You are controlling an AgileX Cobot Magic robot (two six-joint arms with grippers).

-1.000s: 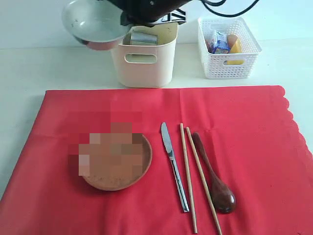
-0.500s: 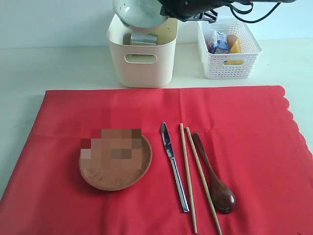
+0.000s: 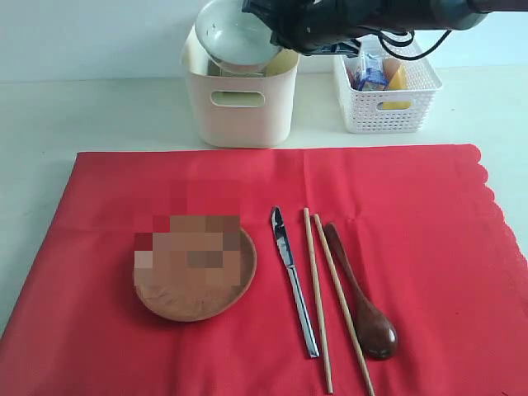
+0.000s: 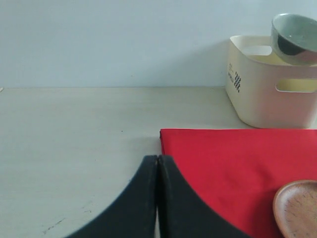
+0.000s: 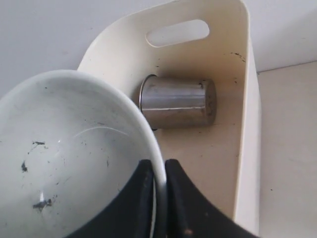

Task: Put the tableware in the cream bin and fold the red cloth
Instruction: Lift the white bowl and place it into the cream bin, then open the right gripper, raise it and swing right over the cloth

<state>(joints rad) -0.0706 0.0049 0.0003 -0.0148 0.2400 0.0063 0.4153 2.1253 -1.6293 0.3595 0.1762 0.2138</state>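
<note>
My right gripper [image 5: 159,164] is shut on the rim of the pale bowl [image 5: 64,148], holding it tilted over the cream bin [image 3: 239,103]. The steel cup [image 5: 178,101] lies on its side inside the bin. On the red cloth [image 3: 412,214] lie the brown plate [image 3: 198,276], the silver knife [image 3: 293,280], the wooden chopsticks [image 3: 318,297] and the dark wooden spoon [image 3: 363,301]. My left gripper [image 4: 158,158] is shut and empty, held well up over the bare table by a corner of the red cloth [image 4: 237,168]. From there the bowl [image 4: 294,37] and the bin [image 4: 267,94] show far off.
A white lattice basket [image 3: 386,78] with food items stands right of the cream bin. The right arm [image 3: 355,18] reaches across above the basket. Bare pale table [image 3: 91,115] lies left of the bin and behind the cloth.
The right arm has carried the bowl from the bin's left to over its opening and lowered it toward the rim. The other tableware has not moved.
</note>
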